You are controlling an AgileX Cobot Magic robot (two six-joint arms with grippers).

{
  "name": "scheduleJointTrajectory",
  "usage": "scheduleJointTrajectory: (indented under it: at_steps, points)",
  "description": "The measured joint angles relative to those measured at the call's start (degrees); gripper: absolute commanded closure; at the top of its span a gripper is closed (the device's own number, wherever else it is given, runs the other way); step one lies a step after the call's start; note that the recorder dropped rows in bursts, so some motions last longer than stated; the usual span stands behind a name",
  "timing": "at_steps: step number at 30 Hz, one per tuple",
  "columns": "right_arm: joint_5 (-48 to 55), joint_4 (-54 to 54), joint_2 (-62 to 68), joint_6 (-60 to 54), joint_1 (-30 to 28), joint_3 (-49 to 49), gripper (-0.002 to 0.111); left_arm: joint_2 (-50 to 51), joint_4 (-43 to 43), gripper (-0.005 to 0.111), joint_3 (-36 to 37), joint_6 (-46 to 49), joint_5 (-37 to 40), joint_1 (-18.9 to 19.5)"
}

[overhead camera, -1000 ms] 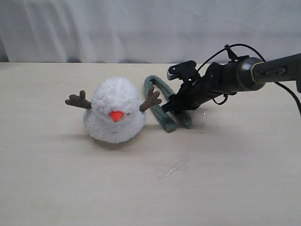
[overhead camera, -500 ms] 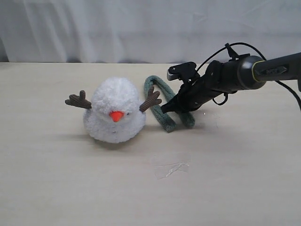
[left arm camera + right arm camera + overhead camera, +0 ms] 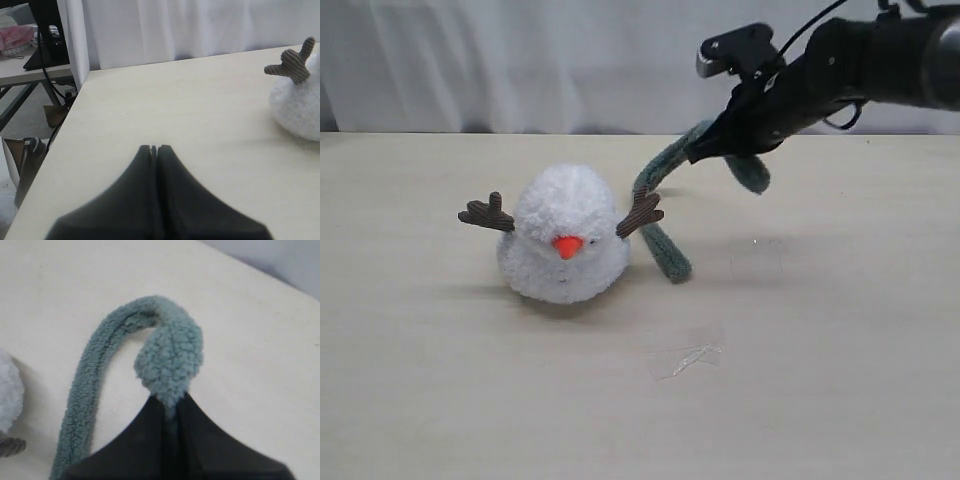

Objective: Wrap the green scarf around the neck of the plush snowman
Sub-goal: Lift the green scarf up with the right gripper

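Observation:
The plush snowman (image 3: 566, 234) sits on the table, white and fluffy, with an orange nose and two brown twig arms; one twig arm (image 3: 294, 63) and part of its body show in the left wrist view. The green scarf (image 3: 660, 215) runs from the table beside the snowman's right arm up to my right gripper (image 3: 724, 148), which is shut on it high above the table; a short end (image 3: 752, 172) dangles below the jaws. In the right wrist view the scarf (image 3: 170, 357) loops out from the shut gripper (image 3: 171, 402). My left gripper (image 3: 154, 148) is shut and holds nothing, near the table's left edge.
A scrap of clear tape (image 3: 685, 358) lies on the table in front of the snowman. A white curtain (image 3: 520, 60) hangs behind the table. Beyond the table's left edge, a desk with cables and clutter (image 3: 35, 50) stands.
My right gripper has closed on the scarf and risen up and to the right, lifting one part off the table. The snowman and left gripper have not moved.

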Motion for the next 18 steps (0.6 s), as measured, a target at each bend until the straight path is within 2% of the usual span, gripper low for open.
scheduleJointTrajectory:
  at_steps: [3,9,12,18]
  points:
    - [4.20,-10.27,-6.51,9.33,0.00,0.00,0.104,0.00,0.00,0.107,0.00,0.00,0.00,0.00]
    - [12.50,-17.35,-20.45,14.84,0.43,0.00,0.104,0.00,0.00,0.107,0.00,0.00,0.00,0.00]
    - [14.89,-17.96,-27.19,15.07,3.10,0.00,0.104,0.00,0.00,0.107,0.00,0.00,0.00,0.00]
    - [15.95,-18.09,-36.12,14.39,13.68,0.00,0.104,0.00,0.00,0.107,0.00,0.00,0.00,0.00]
